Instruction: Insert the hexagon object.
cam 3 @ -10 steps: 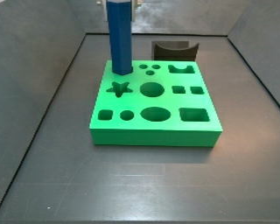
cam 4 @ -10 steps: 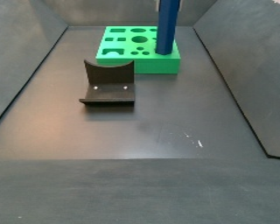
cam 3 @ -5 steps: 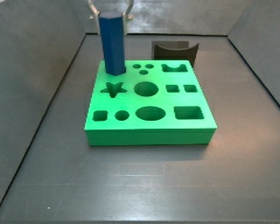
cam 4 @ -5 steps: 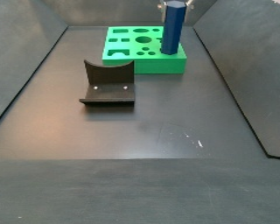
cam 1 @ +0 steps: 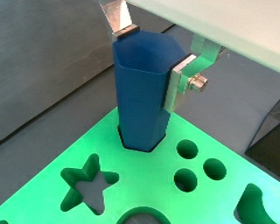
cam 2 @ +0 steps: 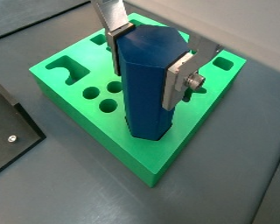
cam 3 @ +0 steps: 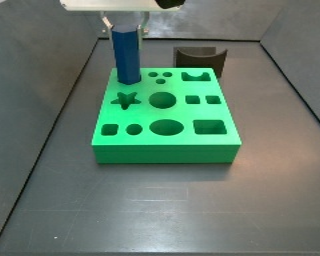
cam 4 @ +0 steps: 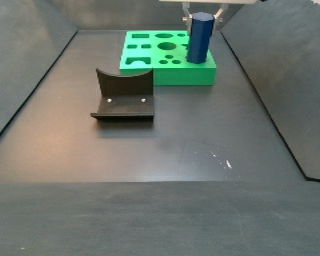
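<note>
Upright between its silver plates, the gripper (cam 1: 154, 54) clasps the blue bar (cam 1: 146, 101), whose foot directly below already sits in a corner hole of the green block (cam 2: 136, 153), apparently kept vertical for seating.

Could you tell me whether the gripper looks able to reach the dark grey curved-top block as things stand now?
Probably not yet: the gripper is shut on the hexagon object, standing partly in the green block. The curved-top block itself lies unobstructed.
</note>
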